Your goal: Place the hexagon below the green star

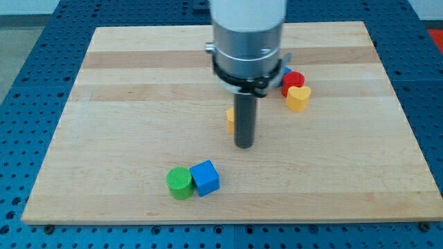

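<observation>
My tip is just on the near side of a partly hidden yellow block, shape unclear. One green cylinder touches one blue cube; one red block touches one yellow heart. No green star shows.

A green cylinder stood near the board's near edge, left of centre, touching a blue cube on its right. Far off to the right, a red block, its shape hard to make out, sat against a yellow heart-shaped block just nearer the viewer. A sliver of another blue block showed beside the red one. All rested on a pale wooden board laid on a blue perforated table.
</observation>
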